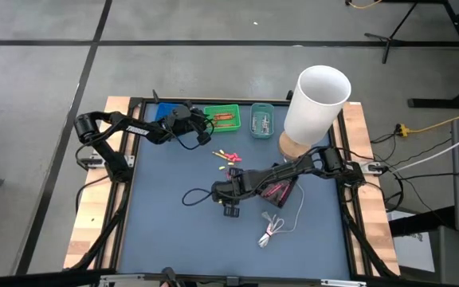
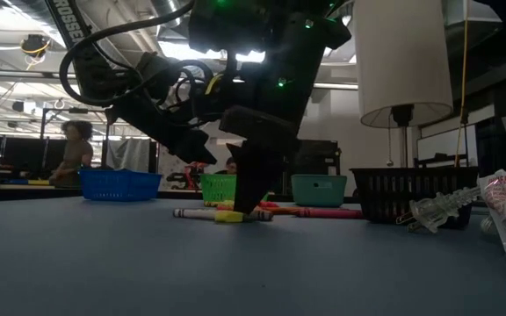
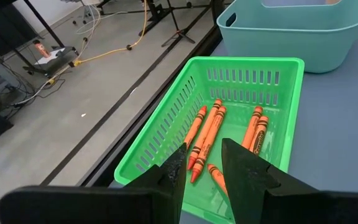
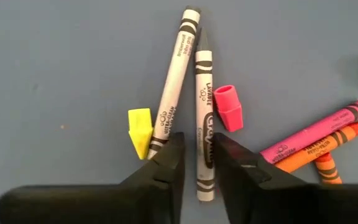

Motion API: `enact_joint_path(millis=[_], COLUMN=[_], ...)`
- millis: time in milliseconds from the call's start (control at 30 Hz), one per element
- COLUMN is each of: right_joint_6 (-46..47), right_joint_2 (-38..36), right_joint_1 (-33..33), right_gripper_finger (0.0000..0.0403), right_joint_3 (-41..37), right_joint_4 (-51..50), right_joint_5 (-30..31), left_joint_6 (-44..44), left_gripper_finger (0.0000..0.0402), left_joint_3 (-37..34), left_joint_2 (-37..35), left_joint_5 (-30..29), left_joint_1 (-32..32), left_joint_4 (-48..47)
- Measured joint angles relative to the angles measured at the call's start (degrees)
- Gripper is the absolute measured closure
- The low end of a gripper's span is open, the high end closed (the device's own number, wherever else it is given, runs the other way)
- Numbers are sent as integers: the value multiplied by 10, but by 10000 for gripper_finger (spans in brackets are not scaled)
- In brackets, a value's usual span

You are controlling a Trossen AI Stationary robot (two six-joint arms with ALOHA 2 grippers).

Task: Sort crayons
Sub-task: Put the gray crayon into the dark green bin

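Several orange crayons (image 3: 213, 134) lie in the green basket (image 3: 166, 134) beneath the left end effector (image 3: 202, 163), fingers apart. Right end effector (image 4: 196, 163) straddles a grey crayon (image 4: 204, 118) on the surface (image 4: 55, 62), its grip unclear.

Left arm (image 1: 126, 127) reaching from the table's nine o'clock edge toward twelve, elbow bent, wrist level. Left gripper (image 3: 202, 163) held above the mat near the twelve o'clock rim, fingers (image 3: 244, 171) parted by a narrow gap, nothing between them. Right arm (image 1: 309, 166) stretched from three o'clock toward centre, wrist turned straight down. Right gripper (image 4: 197, 158) low at the mat, fingers (image 4: 169, 165) drawn close together.
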Motion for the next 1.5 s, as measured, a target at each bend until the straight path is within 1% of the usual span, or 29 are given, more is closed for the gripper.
enact_joint_path(millis=[167, 300, 400, 567, 800, 933, 1000, 1067, 1167, 1367, 1433, 1500], right_joint_6=[-4, -13, -15, -16, -17, -17, -17, -17, -12, 44, 65, 93], right_joint_2=[0, 0, 0, -5, -35, -57, -72, -86, -102, -112, -112, -112], right_joint_1=[0, 0, 0, 0, -1, -3, -7, -12, -26, -69, -90, -112], right_gripper_finger=[372, 394, 394, 382, 394, 391, 387, 386, 385, 384, 384, 384], right_joint_3=[0, 0, -1, -2, -3, -3, -3, -2, -2, -1, -1, -1], right_joint_4=[2, 3, 6, 8, 8, 3, -7, -18, -34, -53, -54, -61], right_joint_5=[0, 0, 0, 0, 3, 22, 44, 82, 154, 289, 314, 318], left_joint_6=[0, 0, 0, 0, 0, 0, 0, 0, 0, 0, 0, 0], left_gripper_finger=[316, 316, 316, 316, 316, 316, 316, 316, 316, 316, 316, 316], left_joint_3=[0, 0, 0, 0, 0, 0, 0, 0, 0, 0, 0, 0], left_joint_2=[0, 0, 0, 0, 0, 0, 0, 0, 0, 0, 0, 0], left_joint_5=[0, 0, 0, 0, 0, 0, 0, 0, 0, 0, 0, 0], left_joint_1=[0, 0, 0, 0, 0, 0, 0, 0, 0, 0, 0, 0], left_joint_4=[0, 0, 0, 0, 0, 0, 0, 0, 0, 0, 0, 0])
